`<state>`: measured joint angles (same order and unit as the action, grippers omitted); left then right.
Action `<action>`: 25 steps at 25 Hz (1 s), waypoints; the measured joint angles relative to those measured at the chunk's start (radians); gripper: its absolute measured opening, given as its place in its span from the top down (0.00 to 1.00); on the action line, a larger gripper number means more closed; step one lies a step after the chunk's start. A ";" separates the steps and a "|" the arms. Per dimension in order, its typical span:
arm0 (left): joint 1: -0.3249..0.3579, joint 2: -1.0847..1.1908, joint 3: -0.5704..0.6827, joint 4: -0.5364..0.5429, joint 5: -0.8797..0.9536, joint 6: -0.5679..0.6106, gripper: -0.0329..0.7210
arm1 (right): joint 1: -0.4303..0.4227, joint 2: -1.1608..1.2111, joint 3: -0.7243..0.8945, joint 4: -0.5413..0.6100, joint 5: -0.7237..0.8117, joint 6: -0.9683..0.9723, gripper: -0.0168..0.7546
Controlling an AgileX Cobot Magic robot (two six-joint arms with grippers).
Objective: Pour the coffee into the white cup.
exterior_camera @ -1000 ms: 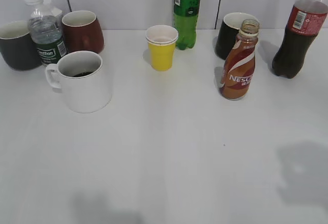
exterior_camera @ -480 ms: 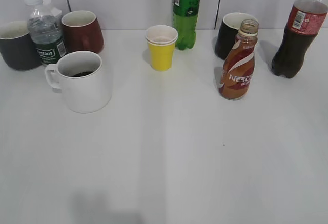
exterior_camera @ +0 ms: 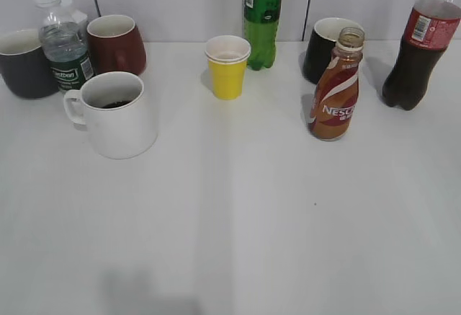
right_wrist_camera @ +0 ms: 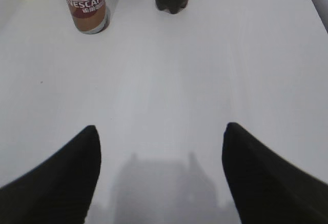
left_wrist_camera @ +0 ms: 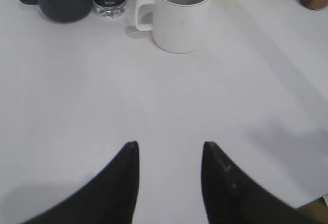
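With dark liquid already in the white ceramic cup [exterior_camera: 114,113] at the tabletop's [exterior_camera: 238,214] far-left corner, the uncapped brown Nescafé coffee bottle [exterior_camera: 336,88] stands upright far-right, clear of the left tool [left_wrist_camera: 169,155] and right tool [right_wrist_camera: 160,142], both released and empty, likely because pouring is finished.

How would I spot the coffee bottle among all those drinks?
Look at the right half of the white table. In front of a black mug and left of the dark cola bottle stands the coffee bottle: short, brown-orange, uncapped, labelled Nescafe.

The white bench [exterior_camera: 238,214] carries a white cup [exterior_camera: 115,117], coffee bottle [exterior_camera: 335,95], yellow cup [exterior_camera: 227,68], other mugs and bottles.
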<state>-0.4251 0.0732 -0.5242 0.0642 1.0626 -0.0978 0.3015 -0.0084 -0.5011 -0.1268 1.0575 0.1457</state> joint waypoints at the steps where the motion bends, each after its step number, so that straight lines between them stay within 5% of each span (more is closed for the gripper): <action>1: 0.000 0.000 0.000 0.000 0.000 0.001 0.55 | 0.000 0.000 0.000 -0.001 0.000 0.001 0.23; 18: 0.006 0.000 0.000 0.000 0.000 0.001 0.57 | 0.000 0.000 0.000 -0.003 -0.004 0.001 0.24; 25: 0.159 -0.002 0.001 0.000 0.000 0.001 0.57 | -0.031 0.000 0.000 -0.003 -0.004 0.001 0.24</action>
<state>-0.2659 0.0711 -0.5231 0.0639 1.0626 -0.0969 0.2705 -0.0084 -0.5011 -0.1295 1.0533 0.1468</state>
